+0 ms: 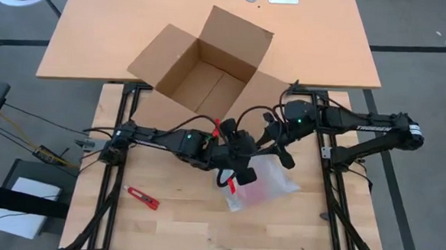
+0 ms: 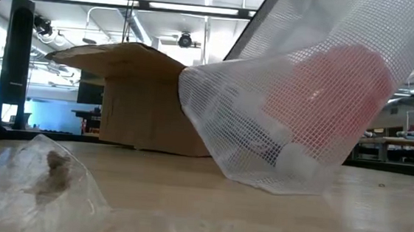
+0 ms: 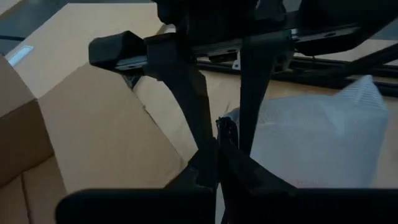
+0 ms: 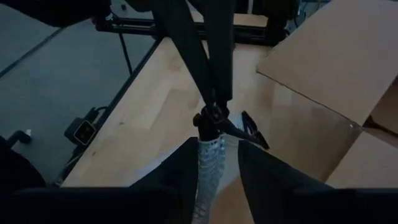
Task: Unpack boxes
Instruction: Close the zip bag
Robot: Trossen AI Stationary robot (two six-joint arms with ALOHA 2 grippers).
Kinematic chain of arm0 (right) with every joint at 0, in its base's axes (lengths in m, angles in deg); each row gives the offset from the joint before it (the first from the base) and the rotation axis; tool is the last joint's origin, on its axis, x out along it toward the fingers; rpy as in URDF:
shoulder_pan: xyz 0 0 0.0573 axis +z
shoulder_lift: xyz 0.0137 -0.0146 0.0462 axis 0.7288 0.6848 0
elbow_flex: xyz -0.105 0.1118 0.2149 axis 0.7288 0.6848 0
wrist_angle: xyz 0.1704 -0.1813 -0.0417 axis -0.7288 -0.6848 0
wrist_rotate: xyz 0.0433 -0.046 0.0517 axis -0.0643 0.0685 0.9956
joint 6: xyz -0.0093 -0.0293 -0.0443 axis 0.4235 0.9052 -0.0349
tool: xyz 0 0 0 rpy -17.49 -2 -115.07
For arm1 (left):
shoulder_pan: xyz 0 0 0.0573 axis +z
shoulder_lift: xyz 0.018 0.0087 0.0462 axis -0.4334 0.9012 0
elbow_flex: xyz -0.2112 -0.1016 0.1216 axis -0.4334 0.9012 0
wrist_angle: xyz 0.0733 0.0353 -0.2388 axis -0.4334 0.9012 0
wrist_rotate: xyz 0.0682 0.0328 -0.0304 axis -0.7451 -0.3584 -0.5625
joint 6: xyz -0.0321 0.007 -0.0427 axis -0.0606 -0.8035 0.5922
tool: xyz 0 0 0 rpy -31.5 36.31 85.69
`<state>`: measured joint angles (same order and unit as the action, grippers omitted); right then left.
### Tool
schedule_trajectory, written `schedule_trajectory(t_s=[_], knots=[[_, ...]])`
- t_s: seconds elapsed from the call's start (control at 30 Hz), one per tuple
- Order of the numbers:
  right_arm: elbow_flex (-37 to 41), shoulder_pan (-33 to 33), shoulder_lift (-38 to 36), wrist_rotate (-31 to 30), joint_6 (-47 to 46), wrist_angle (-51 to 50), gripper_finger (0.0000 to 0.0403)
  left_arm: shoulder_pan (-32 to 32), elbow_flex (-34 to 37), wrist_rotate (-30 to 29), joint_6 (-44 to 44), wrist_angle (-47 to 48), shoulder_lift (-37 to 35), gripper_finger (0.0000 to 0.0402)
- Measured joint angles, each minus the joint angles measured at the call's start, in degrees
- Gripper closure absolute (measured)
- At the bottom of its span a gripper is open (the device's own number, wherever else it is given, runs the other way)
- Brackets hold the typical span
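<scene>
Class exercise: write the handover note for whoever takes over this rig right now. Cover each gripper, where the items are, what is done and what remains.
Left gripper: shut on the clear mesh plastic bag holding something red, near the table's front.
Right gripper: fingers apart around the bag's edge, grip unclear.
Brown corrugated cardboard carton: flaps open, looks empty from above.
Red utility knife: on the table, front left.
Done: bag out of carton.
Left: put the bag down and let go.

Both arms reach toward the table's middle, wrists nearly meeting; the left gripper is closed, fingers pointing at the right gripper; the right gripper stands slightly parted.
</scene>
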<state>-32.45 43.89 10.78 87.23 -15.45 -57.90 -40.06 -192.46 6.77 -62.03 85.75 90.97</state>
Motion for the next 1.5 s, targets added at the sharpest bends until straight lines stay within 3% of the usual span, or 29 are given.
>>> schedule_trajectory(t_s=[0.1, 0.27, 0.4, 0.53, 0.93, 1.2, 1.4, 1.5], knots=[[0.0, 0.9, 0.0, -0.2, 0.0, 0.2, 0.0316, 0.0, 0.0, 1.4, 0.0, 0.2, -0.1, 0.0389], [0.0, 1.0, -0.2, -0.4, -4.7, 1.9, 0.0393, -0.2, 0.0, 1.9, -0.4, 0.5, -0.2, 0.0389], [0.0, 0.1, -0.6, -1.6, -8.7, 2.0, 0.0399, -0.7, -0.1, 0.6, -3.1, 2.2, -0.2, 0.0389], [0.1, -1.6, -2.0, -0.8, -11.6, 3.7, 0.04, -1.5, -0.1, -0.6, -0.8, 7.7, 0.0, 0.0389], [0.3, -4.0, -3.0, 3.3, -13.5, 6.8, 0.0402, -2.0, 1.7, -2.6, 2.7, 9.4, 0.2, 0.0389], [-0.3, -3.1, -1.7, 8.5, -15.3, 3.3, 0.0401, -2.7, 0.5, -2.3, -4.3, 2.9, -0.7, 0.0389], [-0.3, -0.1, 1.0, 7.8, -16.0, 1.8, 0.0398, -2.4, 0.5, -1.7, -4.3, 2.7, -1.1, 0.0389], [-0.2, 1.2, 2.2, 4.1, -18.9, 0.3, 0.0389, -2.0, 0.5, 1.2, -3.1, 3.2, 0.0, 0.0389]])
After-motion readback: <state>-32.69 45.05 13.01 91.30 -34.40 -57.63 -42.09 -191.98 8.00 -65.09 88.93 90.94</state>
